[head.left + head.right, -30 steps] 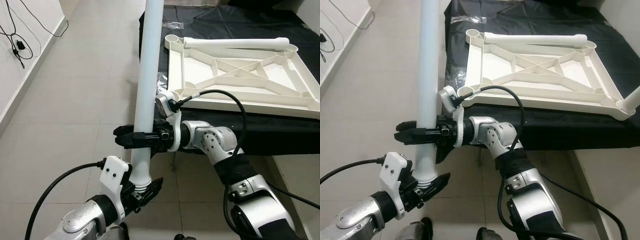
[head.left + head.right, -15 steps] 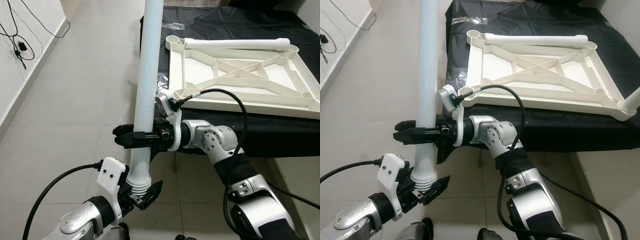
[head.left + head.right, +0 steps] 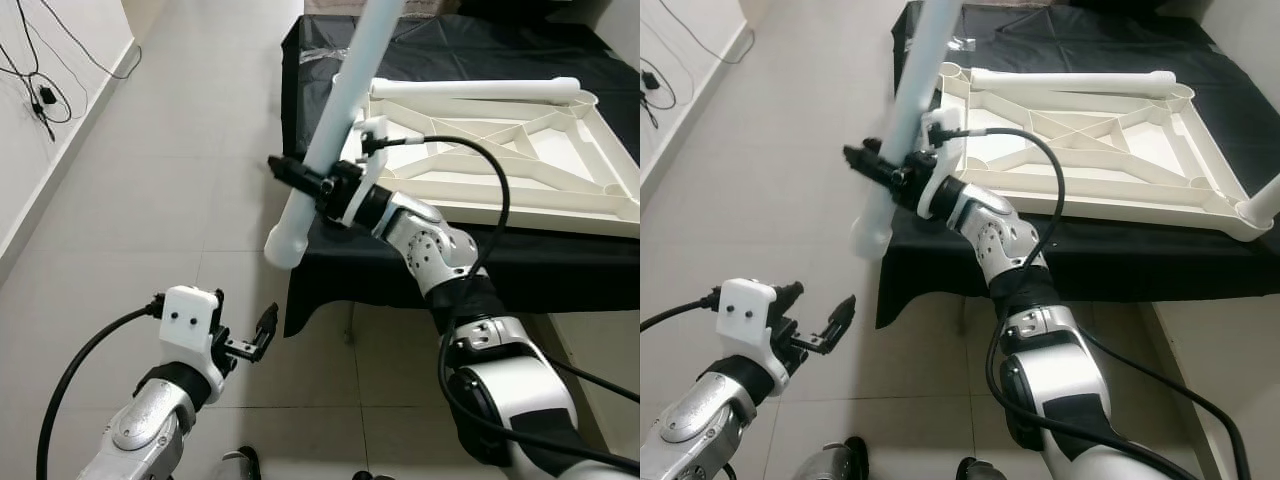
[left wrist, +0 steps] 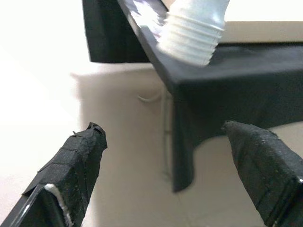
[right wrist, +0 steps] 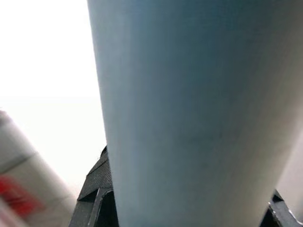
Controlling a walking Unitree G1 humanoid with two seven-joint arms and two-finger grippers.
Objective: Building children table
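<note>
Since the earlier frame, the left pincer (image 3: 245, 345) has released and spread, leaving the leg (image 3: 335, 120) pinched in the right pincer (image 3: 312, 183), tilted toward 1 o'clock; align its threaded end with the table frame (image 3: 480, 140) socket.

Pale blue table leg (image 3: 345, 110), white tabletop (image 3: 480, 150), black cloth (image 3: 520, 265).

A black cloth (image 3: 470, 50) is spread over a raised surface, and its edge is draped down the front toward the floor. A crumpled piece of clear plastic wrap (image 3: 322, 55) is laid on the cloth near its far left corner. The floor (image 3: 160, 170) is covered in pale square tiles. Black cables (image 3: 35, 75) are seen hanging against the white wall (image 3: 30, 150) on the left.
</note>
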